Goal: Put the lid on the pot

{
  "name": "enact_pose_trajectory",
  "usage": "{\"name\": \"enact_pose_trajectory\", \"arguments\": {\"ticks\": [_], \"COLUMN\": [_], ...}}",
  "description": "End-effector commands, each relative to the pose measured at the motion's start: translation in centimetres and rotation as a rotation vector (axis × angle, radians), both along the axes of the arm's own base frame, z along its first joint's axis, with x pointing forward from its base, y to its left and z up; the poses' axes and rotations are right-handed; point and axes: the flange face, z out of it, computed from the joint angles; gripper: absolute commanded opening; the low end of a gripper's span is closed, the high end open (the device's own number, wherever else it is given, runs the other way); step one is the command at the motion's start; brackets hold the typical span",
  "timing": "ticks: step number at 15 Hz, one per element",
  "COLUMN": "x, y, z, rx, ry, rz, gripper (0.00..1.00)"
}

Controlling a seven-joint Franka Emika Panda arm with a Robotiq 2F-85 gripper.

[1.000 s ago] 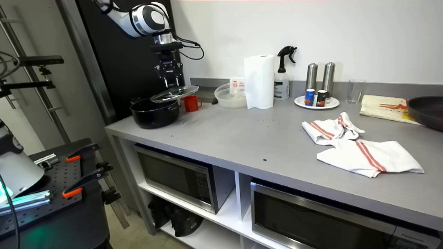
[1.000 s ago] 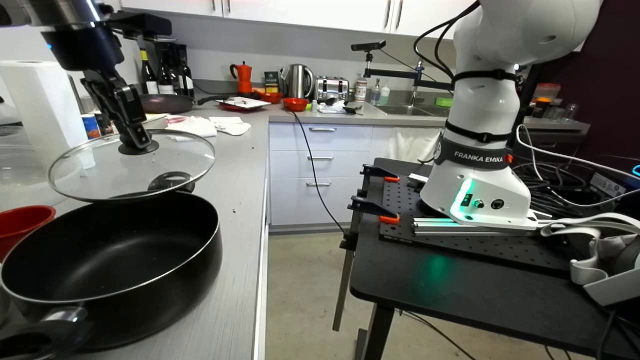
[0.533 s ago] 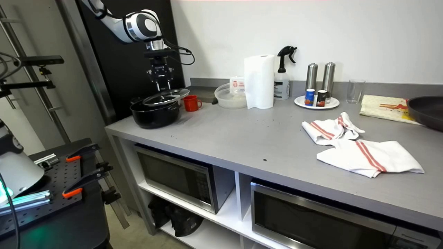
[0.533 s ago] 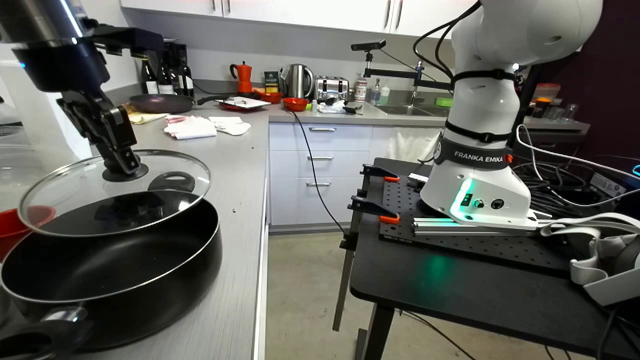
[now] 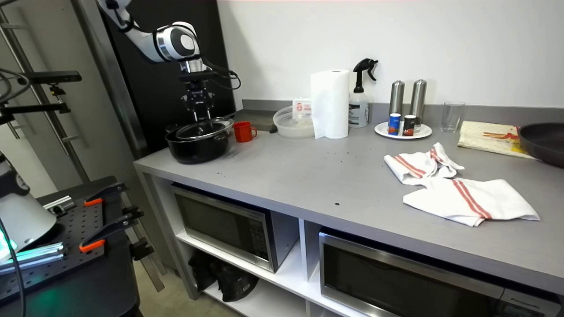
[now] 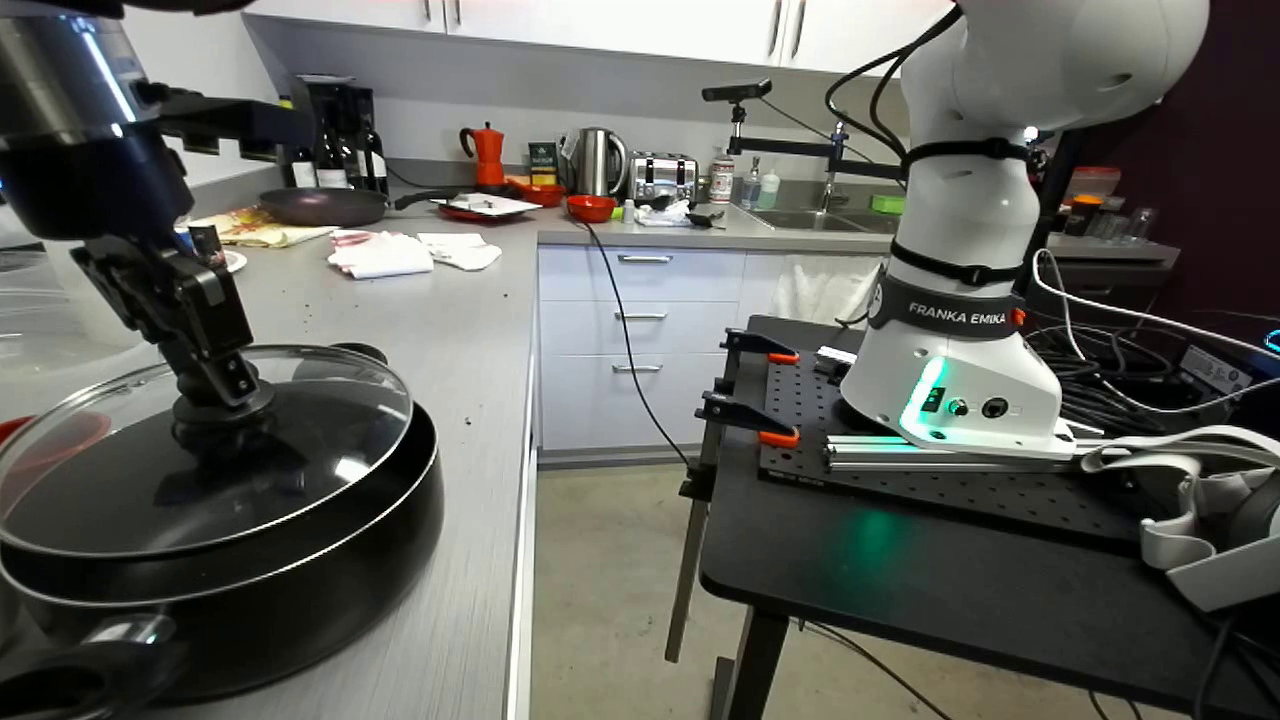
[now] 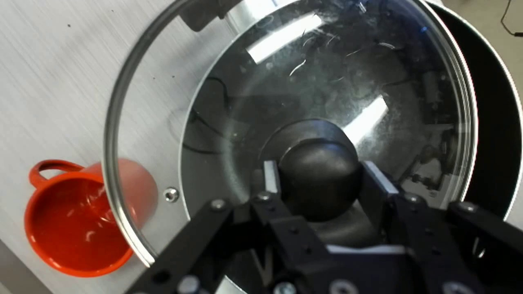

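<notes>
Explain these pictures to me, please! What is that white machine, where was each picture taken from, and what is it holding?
The white machine is a robot arm, with joints that bend like your elbow. At its end is a gripper, with two fingers for pinching.

Two pictures look at the robot from outside, from different places. The close-up looks down from the robot's own wrist.

The gripper is shut on the dark knob of a round glass lid. The lid is over a black pot, but off to one side, so a bit of the pot's opening shows. The robot's job is to put that lid on.

On the grey counter you can also see a red mug, a roll of paper towels and white cloths with red stripes.
</notes>
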Motion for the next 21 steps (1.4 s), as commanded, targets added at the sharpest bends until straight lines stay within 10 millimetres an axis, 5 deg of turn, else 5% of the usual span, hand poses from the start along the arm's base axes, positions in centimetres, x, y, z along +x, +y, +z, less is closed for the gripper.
{"name": "enact_pose_trajectory", "arguments": {"ticks": [1,21], "x": [-0.2,-1.8], "y": [1.2,2.4], "z": [0.4,1.2], "rx": [0.015,0.003], "ry": [-0.017,-0.036], "rz": [-0.005,-0.146], "gripper": [0.25,0.25]}}
